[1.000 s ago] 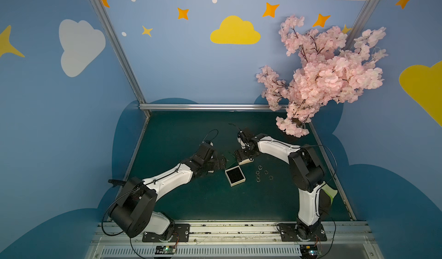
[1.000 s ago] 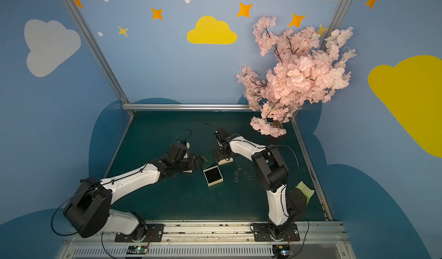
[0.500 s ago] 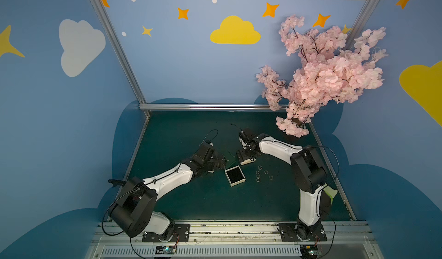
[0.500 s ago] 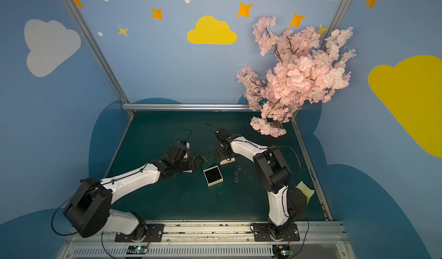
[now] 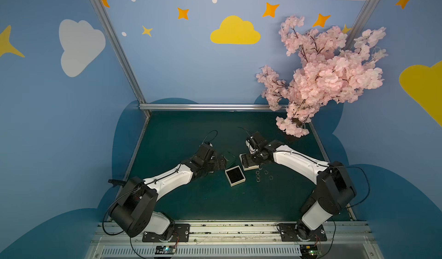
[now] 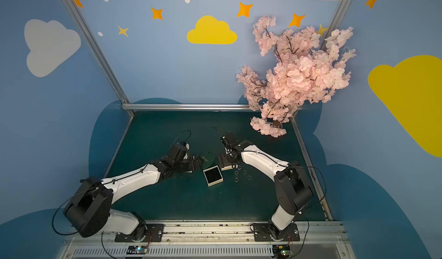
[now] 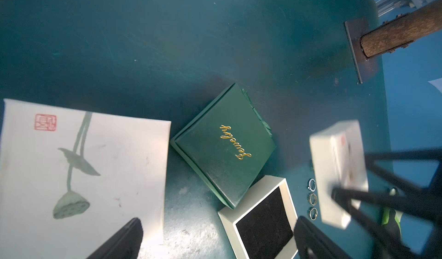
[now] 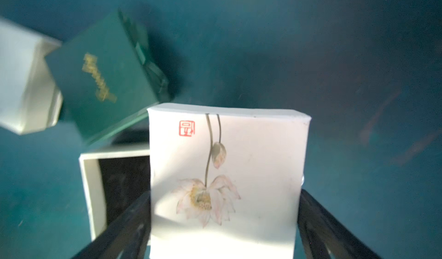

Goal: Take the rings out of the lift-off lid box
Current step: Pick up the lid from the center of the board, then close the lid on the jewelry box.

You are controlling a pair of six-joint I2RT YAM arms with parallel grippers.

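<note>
- The right tool (image 8: 223, 193) stood wide, its jaws set against two opposite sides of a white lotus-flower lid (image 8: 239, 150); it appeared to grip the lid low over the counter (image 5: 215, 198); whether the lid rested on the counter I could not tell.
- The left tool (image 7: 217, 222) was spread fully and had hold of nothing; it hung beside a white lotus-pod box (image 7: 83, 164); whether that was a whole box or only a cover I could not tell.
- Between the two tools lay the open box base (image 5: 235, 176), lid off; its black lining showed bare in both top views, with no ring in it.
- The rings (image 5: 257, 173) lay loose on the counter just beside the base, on the right arm's side; I counted six in a top view.
- A shut green jewelry box (image 7: 224, 147) sat just beside the base's far corner, apart from both tools.
- By my judgement the emptying was done; what seemed left was to set the lid down and draw the tools clear.
</note>
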